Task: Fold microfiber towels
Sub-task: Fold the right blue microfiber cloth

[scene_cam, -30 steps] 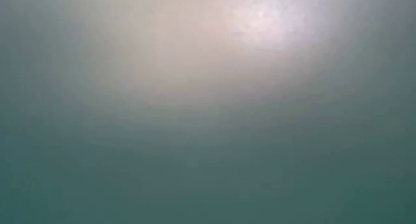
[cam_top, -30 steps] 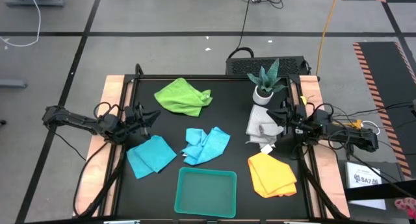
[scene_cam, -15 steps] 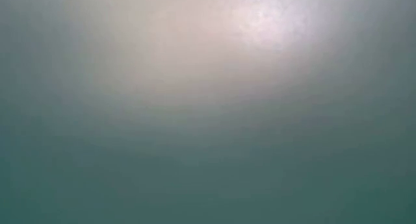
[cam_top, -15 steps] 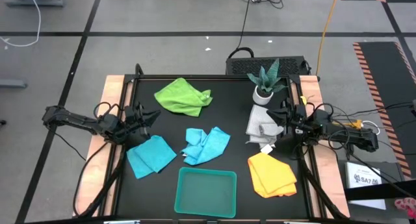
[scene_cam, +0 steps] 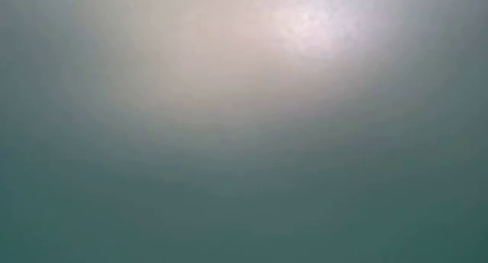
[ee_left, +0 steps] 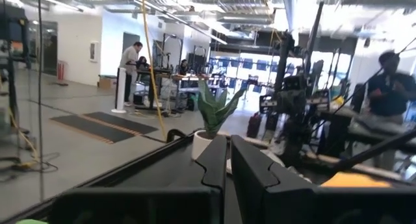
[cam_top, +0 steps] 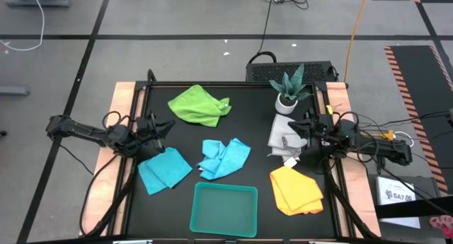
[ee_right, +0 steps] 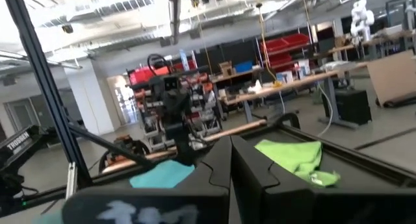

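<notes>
Your left hand (cam_top: 164, 125) sits pinched together above a turquoise towel (cam_top: 164, 170); right hand (cam_top: 300, 127) sits pinched together, empty, over the grey-white towel (cam_top: 283, 139).

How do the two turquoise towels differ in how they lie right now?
The left turquoise towel lies spread nearly flat as a rough square; the middle turquoise towel is bunched and creased. The left one lies near the left gripper; the middle one lies just beyond the teal tray. Neither is held.

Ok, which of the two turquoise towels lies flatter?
The turquoise towel nearest the left arm: it is spread as a rough square, while the middle turquoise towel is crumpled.
</notes>
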{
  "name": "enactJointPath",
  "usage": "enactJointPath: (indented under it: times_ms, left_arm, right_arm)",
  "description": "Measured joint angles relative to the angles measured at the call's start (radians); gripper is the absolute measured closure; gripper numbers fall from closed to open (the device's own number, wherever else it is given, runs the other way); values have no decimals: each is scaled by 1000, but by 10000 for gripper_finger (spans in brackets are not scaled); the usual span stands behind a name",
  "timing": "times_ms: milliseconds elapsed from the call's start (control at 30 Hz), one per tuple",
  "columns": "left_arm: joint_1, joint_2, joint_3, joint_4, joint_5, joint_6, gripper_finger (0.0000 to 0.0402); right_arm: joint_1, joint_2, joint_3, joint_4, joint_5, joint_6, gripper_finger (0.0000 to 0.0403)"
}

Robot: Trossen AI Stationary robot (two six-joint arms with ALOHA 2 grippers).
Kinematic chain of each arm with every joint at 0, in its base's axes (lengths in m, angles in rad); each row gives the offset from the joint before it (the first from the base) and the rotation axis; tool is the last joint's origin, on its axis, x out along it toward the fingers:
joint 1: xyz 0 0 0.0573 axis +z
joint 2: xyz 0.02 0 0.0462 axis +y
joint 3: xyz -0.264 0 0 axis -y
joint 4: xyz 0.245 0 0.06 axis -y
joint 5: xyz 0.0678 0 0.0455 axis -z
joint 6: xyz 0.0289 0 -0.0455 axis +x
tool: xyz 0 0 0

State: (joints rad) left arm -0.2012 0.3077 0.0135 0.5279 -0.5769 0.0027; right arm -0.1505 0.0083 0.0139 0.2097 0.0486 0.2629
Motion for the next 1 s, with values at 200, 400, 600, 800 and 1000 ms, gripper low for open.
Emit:
enactJointPath:
  times_ms: [200,400,600,800,1000]
  left_arm:
    - [0,0,0,-3,-64,106,378]
    - [0,0,21,-78,-210,150,378]
    - [15,65,136,-205,-240,156,378]
    - [94,241,326,-410,-236,117,378]
    - [175,435,463,-568,-92,2,378]
  right_arm:
    - [0,47,0,19,5,-40,394]
    - [0,156,16,211,6,-93,375]
    - [0,340,141,243,6,-174,365]
    - [1,592,291,229,3,-205,363]
    - [2,866,427,194,-1,-212,363]
